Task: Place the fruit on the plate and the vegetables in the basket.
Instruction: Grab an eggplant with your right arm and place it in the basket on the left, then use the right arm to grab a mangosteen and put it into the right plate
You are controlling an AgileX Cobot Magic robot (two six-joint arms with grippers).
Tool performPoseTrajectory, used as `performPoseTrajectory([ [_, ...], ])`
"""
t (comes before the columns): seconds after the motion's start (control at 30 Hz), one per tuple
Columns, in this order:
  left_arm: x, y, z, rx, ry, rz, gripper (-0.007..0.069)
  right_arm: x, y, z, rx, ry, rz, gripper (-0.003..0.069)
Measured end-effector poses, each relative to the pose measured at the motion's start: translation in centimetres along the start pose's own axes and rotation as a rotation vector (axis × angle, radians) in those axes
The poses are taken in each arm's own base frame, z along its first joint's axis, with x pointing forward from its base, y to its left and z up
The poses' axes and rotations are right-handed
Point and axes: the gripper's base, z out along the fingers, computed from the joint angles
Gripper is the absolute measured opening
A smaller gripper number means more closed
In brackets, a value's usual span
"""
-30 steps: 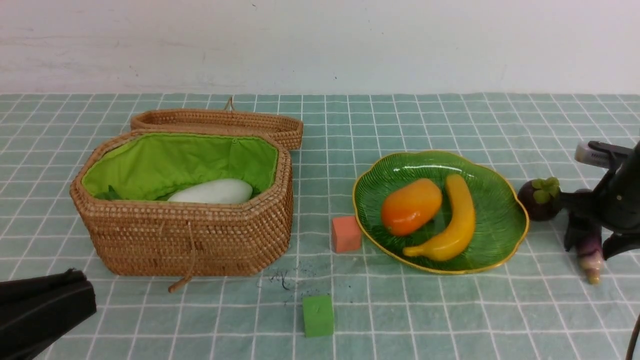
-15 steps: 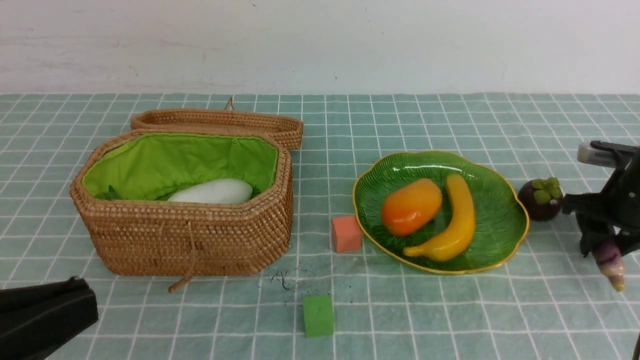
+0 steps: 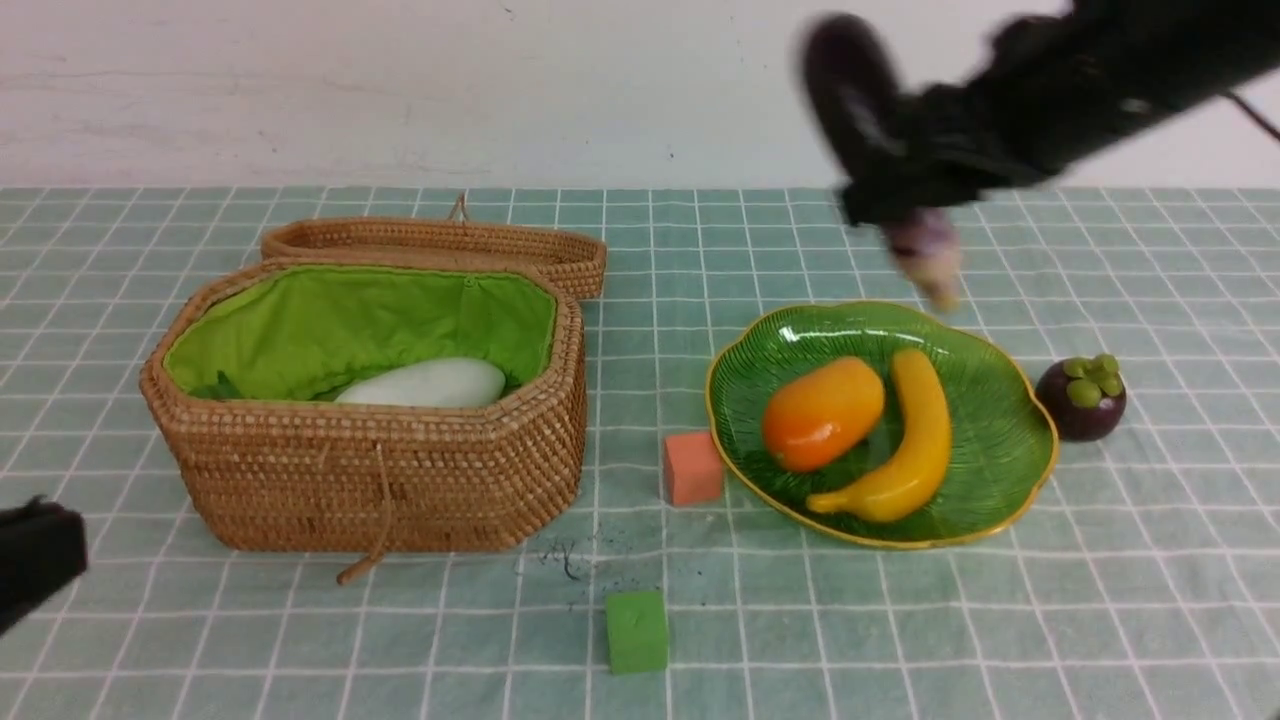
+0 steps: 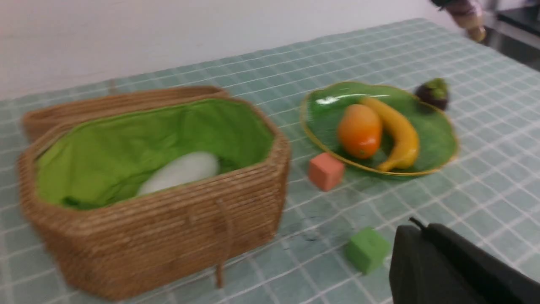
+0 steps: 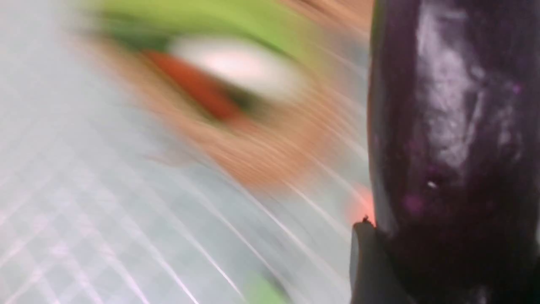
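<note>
My right gripper (image 3: pixel 900 205) is shut on the dark purple eggplant (image 3: pixel 925 245), high in the air over the far rim of the green plate (image 3: pixel 1005 470). The eggplant (image 5: pixel 447 126) fills the right third of the right wrist view. On the plate lie the mango (image 3: pixel 822 412) and the banana (image 3: pixel 915 440). The mangosteen (image 3: pixel 1082 398) sits on the cloth just right of the plate. The open basket (image 3: pixel 380 470) holds the white radish (image 3: pixel 425 383) and, blurred in the right wrist view, the carrot (image 5: pixel 194 88). My left gripper (image 3: pixel 35 560) stays shut and empty at the near left.
An orange cube (image 3: pixel 692 467) stands against the plate's left edge. A green cube (image 3: pixel 636 630) lies nearer the front. The basket's lid (image 3: pixel 440 245) rests open behind it.
My right gripper closed on the eggplant at the right of the plate, lifted it off the cloth and swung it up and left. The left arm drew back a little.
</note>
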Motion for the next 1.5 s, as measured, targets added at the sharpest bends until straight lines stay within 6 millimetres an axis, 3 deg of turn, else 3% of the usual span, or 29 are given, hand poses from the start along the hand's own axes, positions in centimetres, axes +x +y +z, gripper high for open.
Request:
performPoseTrajectory([
  [0.03, 0.0, 0.1, 0.0, -0.007, -0.003, -0.006, -0.0008, -0.3, 0.4, 0.3, -0.005, -0.015, -0.034, 0.032],
  [0.1, 0.1, 0.9, 0.0, -0.101, 0.008, -0.082, -0.0008, -3.0, 4.3, 4.3, -0.077, -0.112, -0.237, 0.032],
  [0.13, 0.1, 1.0, -0.1, -0.108, 0.011, -0.087, -0.0008, -3.1, 4.7, 4.4, -0.081, -0.119, -0.242, 0.032],
  [0.17, 0.1, 1.2, -0.1, -0.131, 0.008, -0.112, -0.0008, -4.0, 6.5, 7.6, -0.101, -0.167, -0.323, 0.032],
  [0.23, 0.1, 1.2, -0.1, -0.134, 0.006, -0.12, -0.0008, -4.4, 7.5, 11.3, -0.095, -0.201, -0.367, 0.032],
  [0.27, 0.1, 1.2, -0.1, -0.134, 0.005, -0.12, -0.0008, -4.4, 7.5, 11.6, -0.09, -0.208, -0.368, 0.032],
  [0.4, 0.0, 1.0, -0.1, -0.112, -0.006, -0.126, -0.0008, -2.7, 6.8, 18.1, -0.044, -0.153, -0.433, 0.032],
  [0.47, -0.1, 0.7, 0.0, -0.082, -0.016, -0.123, -0.0008, -1.4, 6.0, 20.2, -0.012, -0.101, -0.474, 0.0354],
  [0.5, -0.1, 0.7, 0.0, -0.078, -0.017, -0.125, -0.0008, -1.3, 6.0, 20.3, -0.012, -0.098, -0.473, 0.0361],
  [0.53, -0.1, 0.6, 0.0, -0.067, -0.02, -0.115, -0.0008, -1.0, 5.8, 20.7, 0.001, -0.083, -0.484, 0.0397],
  [0.6, -0.3, 0.3, 0.0, -0.032, -0.031, -0.095, -0.0008, -0.6, 5.4, 21.1, 0.023, -0.046, -0.487, 0.0538],
  [0.63, -0.4, 0.1, 0.0, -0.009, -0.04, -0.088, -0.0008, -0.7, 5.4, 20.7, 0.029, -0.033, -0.48, 0.0603],
  [0.7, -0.5, -0.1, 0.0, 0.012, -0.051, -0.083, -0.0008, -1.0, 5.5, 19.9, 0.04, -0.017, -0.485, 0.0639],
  [0.73, -0.7, -0.4, 0.0, 0.052, -0.077, -0.072, -0.0008, -1.7, 5.6, 17.6, 0.07, 0.026, -0.492, 0.0668],
  [0.8, -0.9, -0.6, -0.1, 0.073, -0.095, -0.065, -0.0007, -2.2, 5.6, 16.0, 0.098, 0.053, -0.495, 0.0666],
  [0.87, -1.3, -1.1, -0.2, 0.121, -0.143, -0.038, -0.0007, -3.2, 4.8, 10.9, 0.225, 0.141, -0.448, 0.0617],
  [0.93, -1.4, -1.2, -0.2, 0.138, -0.157, -0.024, -0.0007, -3.6, 3.9, 8.4, 0.311, 0.186, -0.403, 0.0571],
  [1.03, -1.7, -1.6, -0.3, 0.182, -0.182, -0.016, -0.0007, -3.4, -1.3, 2.6, 0.574, 0.281, -0.23, 0.0395],
  [1.07, -1.7, -1.8, -0.3, 0.202, -0.183, -0.028, -0.0007, -2.7, -4.9, 0.2, 0.688, 0.298, -0.126, 0.03],
  [1.13, -1.6, -1.9, -0.4, 0.217, -0.179, -0.03, -0.0007, -1.2, -8.9, -1.7, 0.77, 0.312, 0.038, 0.0206],
  [1.17, -1.6, -1.9, -0.4, 0.218, -0.178, -0.032, -0.0007, -0.9, -9.8, -2.2, 0.785, 0.314, 0.067, 0.0197],
  [1.2, -1.6, -2.0, -0.3, 0.224, -0.171, -0.018, -0.0007, 1.0, -13.0, -3.5, 0.813, 0.319, 0.239, 0.0146],
  [1.23, -1.5, -2.0, -0.3, 0.225, -0.165, -0.013, -0.0007, 2.4, -14.8, -4.1, 0.812, 0.325, 0.344, 0.0132],
  [1.33, -1.4, -2.0, -0.3, 0.224, -0.156, 0.0, -0.0007, 6.5, -19.1, -4.7, 0.771, 0.353, 0.595, 0.0157],
  [1.37, -1.4, -2.0, -0.3, 0.223, -0.154, 0.001, -0.0007, 6.8, -19.4, -4.6, 0.766, 0.358, 0.611, 0.0162],
  [1.4, -1.3, -2.0, -0.3, 0.222, -0.147, 0.003, -0.0007, 9.0, -21.4, -4.3, 0.727, 0.377, 0.719, 0.0235],
  [1.43, -1.3, -2.0, -0.3, 0.222, -0.146, 0.003, -0.0007, 9.3, -21.6, -4.3, 0.73, 0.383, 0.726, 0.0245],
  [1.5, -1.2, -2.0, -0.3, 0.221, -0.139, 0.004, -0.0007, 12.4, -24.4, -2.9, 0.688, 0.426, 0.84, 0.0404],
])
